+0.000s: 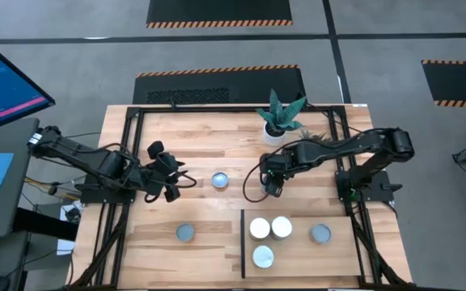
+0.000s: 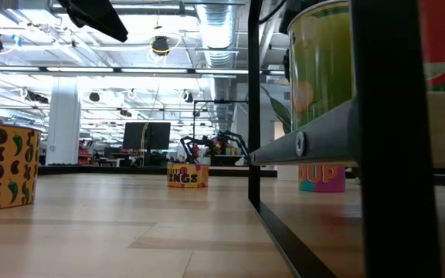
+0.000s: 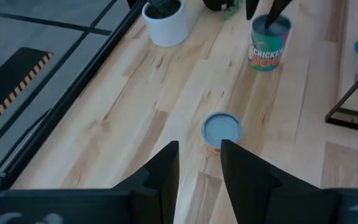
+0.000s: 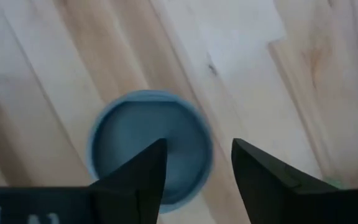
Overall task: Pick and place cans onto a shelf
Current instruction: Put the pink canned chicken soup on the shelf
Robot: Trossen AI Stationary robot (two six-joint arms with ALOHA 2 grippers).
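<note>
Nearest me lies the shelf (image 1: 298, 259), a pale wood panel with a black strip on its short edge, and four cans stand on it: one (image 1: 263, 257) close to the near edge, a pair (image 1: 260, 228) (image 1: 281, 227) touching side by side behind it, and a fourth (image 1: 320, 234) apart from them, toward the shelf's far end from the strip. Three more cans sit off the shelf on the table (image 1: 201, 129), making seven in all. One blue-topped can (image 1: 185, 233) stands just past the black strip. Beyond the shelf, the right claw (image 1: 272, 187) hangs directly over another can (image 4: 148, 143), fingers spread apart and gripping nothing. Level with it, farther from the shelf, the third can (image 1: 221, 179) stands alone, and the left claw (image 1: 176, 179) points at it from well above and off to one side, fingers parted and empty. Farthest from the shelf is a single white plant pot (image 1: 275, 133).
</note>
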